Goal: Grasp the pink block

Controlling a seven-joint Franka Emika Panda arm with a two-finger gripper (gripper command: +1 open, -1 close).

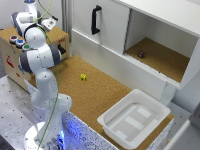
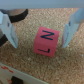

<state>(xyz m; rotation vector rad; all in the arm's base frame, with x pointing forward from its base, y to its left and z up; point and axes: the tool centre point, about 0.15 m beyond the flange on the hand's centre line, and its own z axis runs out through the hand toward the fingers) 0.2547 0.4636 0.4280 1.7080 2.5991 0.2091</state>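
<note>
The pink block (image 2: pixel 47 41) lies on cork between the fingers (image 2: pixel 9 30) of the gripper (image 2: pixel 39 44). The claw is spread wide, one finger on each side of the block, and a strip of cork shows between each finger and the cube. The block carries two dark blue marks, one like an N and one like an L or a 7; they are too blurred to read for sure. In the exterior view the block cannot be made out.

In that view, nearest is a white bin (image 1: pixel 111 118) at the near right corner of the cork table (image 1: pixel 95 95). It holds nothing visible except pale patches on its floor. Mid-table lies a small yellow cube (image 1: pixel 83 77) with dark specks, well apart from the bin. On the left stands the arm (image 1: pixel 40 57), and behind it is a wooden box (image 1: pixel 10 57) topped with round coloured buttons (image 1: pixel 20 43). At the far right is a white cabinet with a black handle (image 1: pixel 96 20). Its open compartment (image 1: pixel 165 62) holds one small dark object (image 1: pixel 141 54).
</note>
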